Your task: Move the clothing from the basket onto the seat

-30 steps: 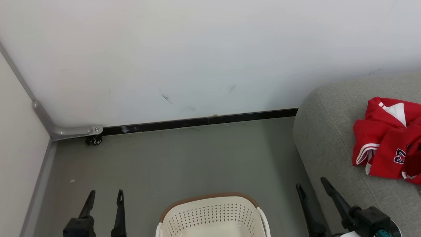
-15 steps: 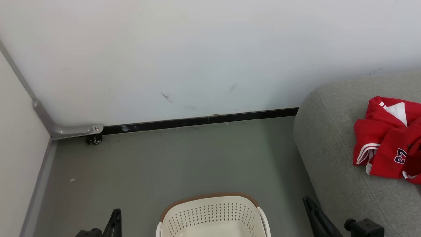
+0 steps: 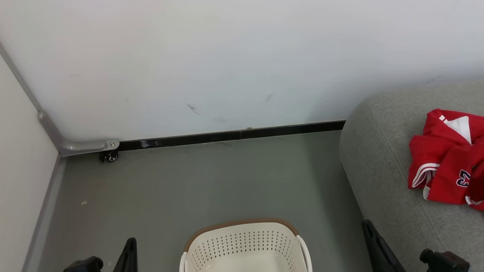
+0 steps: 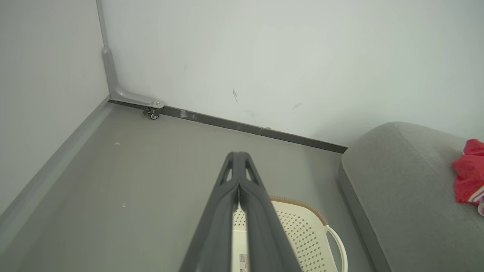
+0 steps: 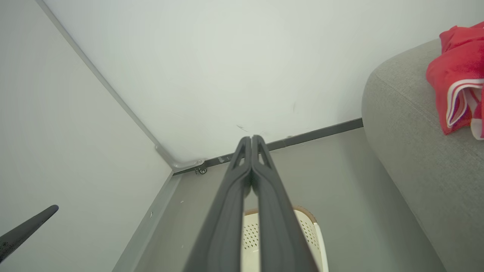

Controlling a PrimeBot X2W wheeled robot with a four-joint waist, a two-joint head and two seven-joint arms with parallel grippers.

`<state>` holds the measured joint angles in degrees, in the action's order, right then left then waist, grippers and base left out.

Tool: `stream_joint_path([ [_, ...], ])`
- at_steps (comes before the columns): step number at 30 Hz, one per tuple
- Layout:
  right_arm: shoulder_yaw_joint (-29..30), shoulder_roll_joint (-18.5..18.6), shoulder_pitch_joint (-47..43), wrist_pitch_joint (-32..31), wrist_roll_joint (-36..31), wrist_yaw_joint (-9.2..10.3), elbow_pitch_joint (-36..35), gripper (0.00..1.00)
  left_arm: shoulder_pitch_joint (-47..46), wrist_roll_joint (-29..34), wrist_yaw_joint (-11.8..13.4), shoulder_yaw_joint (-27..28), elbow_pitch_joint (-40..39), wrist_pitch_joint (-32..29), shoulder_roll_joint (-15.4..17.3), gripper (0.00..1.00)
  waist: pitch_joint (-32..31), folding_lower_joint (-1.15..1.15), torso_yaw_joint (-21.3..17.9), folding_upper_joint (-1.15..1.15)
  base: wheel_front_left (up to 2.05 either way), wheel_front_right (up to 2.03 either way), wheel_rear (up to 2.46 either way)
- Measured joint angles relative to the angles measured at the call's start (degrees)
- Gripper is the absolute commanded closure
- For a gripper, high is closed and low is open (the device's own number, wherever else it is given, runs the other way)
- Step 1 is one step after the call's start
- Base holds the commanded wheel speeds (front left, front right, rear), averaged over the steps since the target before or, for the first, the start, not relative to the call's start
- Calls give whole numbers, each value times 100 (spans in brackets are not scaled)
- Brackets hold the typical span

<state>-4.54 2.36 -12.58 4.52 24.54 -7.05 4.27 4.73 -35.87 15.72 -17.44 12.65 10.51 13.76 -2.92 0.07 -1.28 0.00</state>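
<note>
Both pairs of jaws, left and right, are pressed together, gripping nothing. Between them, below, the basket stands on grey floor. Right of the right jaws, clothing lies on the seat. Ahead, a scuffed white wall.

the basket is matt cream plastic pierced with small holes, its rim a brown band. the seat is coarse grey woven cloth with stitched seams. the clothing is smooth red cloth with white trim. the floor is smooth matt grey, and the wall is smooth, white and scuffed.
</note>
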Motion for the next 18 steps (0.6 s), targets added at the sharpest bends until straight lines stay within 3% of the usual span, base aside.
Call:
stream_joint_path([
  [9, 68, 63, 149, -59, 924, 0, 78, 100, -10, -713, -272, 264, -35, -203, -146, 100, 16, 50, 27, 0, 0, 0, 0],
  [18, 114, 135, 240, -108, 1678, 0, 166, 100, -32, -1293, -488, 472, -52, -379, -240, 100, 5, 86, 40, 0, 0, 0, 0],
])
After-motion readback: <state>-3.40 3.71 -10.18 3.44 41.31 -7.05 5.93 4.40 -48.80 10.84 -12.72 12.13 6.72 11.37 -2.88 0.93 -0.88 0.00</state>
